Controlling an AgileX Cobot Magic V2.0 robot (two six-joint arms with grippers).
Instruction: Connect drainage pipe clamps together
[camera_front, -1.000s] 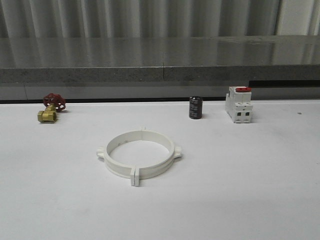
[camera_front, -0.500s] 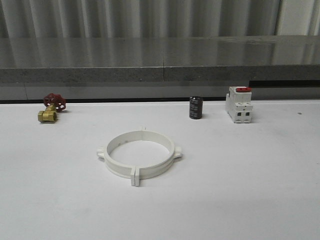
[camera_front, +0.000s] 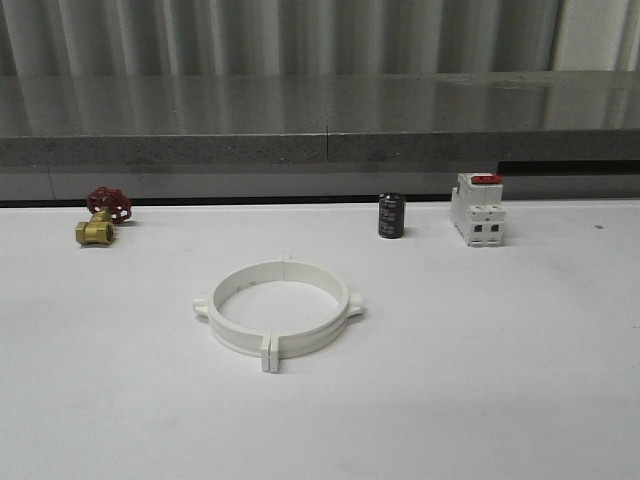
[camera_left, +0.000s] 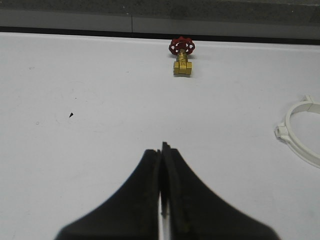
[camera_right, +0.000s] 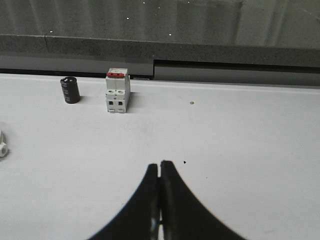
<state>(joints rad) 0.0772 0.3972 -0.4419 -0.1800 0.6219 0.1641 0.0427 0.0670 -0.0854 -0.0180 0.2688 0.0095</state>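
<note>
The two white drainage pipe clamps (camera_front: 275, 310) lie on the white table as one closed ring, their end tabs meeting at the front and at the back. Part of that ring (camera_left: 300, 135) shows in the left wrist view, and one small tab (camera_right: 2, 148) of it in the right wrist view. My left gripper (camera_left: 161, 150) is shut with nothing between its fingers, above bare table well away from the ring. My right gripper (camera_right: 160, 165) is shut too and holds nothing, over bare table on the ring's other side.
A brass valve with a red handwheel (camera_front: 100, 217) sits at the back left. A black cylinder (camera_front: 391, 215) and a white switch block with a red top (camera_front: 477, 209) stand at the back right. A grey ledge (camera_front: 320, 150) runs behind the table.
</note>
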